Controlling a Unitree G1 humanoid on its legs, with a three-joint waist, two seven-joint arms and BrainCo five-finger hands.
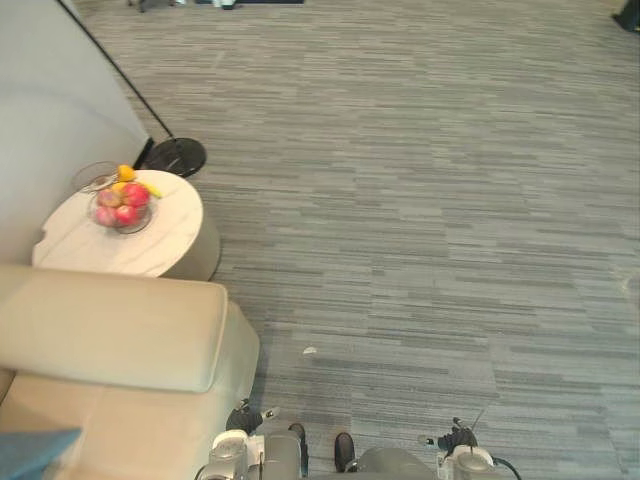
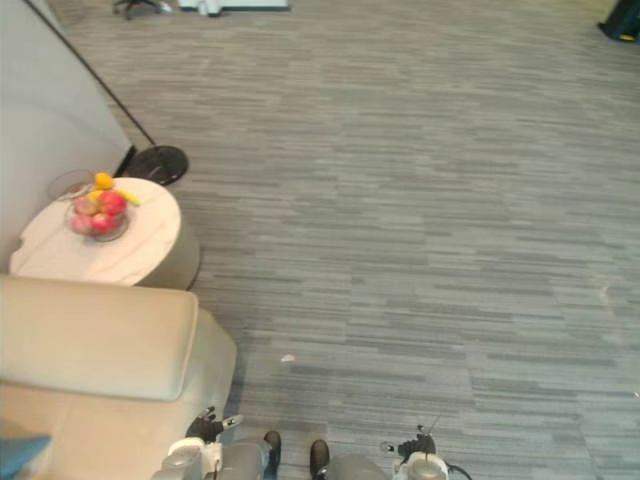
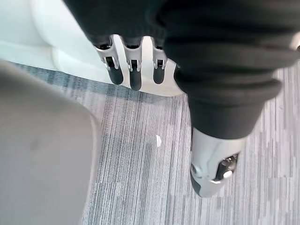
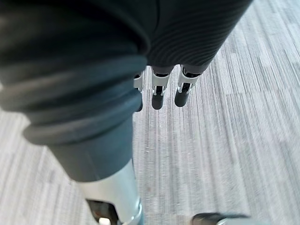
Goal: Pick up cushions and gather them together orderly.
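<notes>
The biggest thing I see is the grey striped floor (image 1: 420, 200). It runs all the way out in front of me. To my left is a big cream sofa (image 1: 110, 330) with a fat, soft arm. Behind it is a pale wall (image 1: 50, 100).

Just past the sofa stands a round white table (image 1: 140, 250). It is very near the sofa arm. A black lamp foot (image 1: 176, 156) sits on the floor just behind the table, and a thin dark pole (image 1: 110, 65) leans up from it along the wall.

A blue cushion (image 1: 35, 452) lies on the sofa seat, down at my far left. I can see just one corner of it. Neither hand touches it.

On the table is a bowl (image 1: 122, 208) with red and yellow fruit inside. A glass dish (image 1: 95, 178) sits right beside it.

My left hand (image 3: 135, 75) hangs down beside the sofa. Its fingers are loose and open, and it holds nothing. My right hand (image 4: 158, 93) hangs over the bare floor. Its fingers are loose and open too, with nothing in them.

A tiny white scrap (image 1: 309, 351) lies on the floor near the sofa.
</notes>
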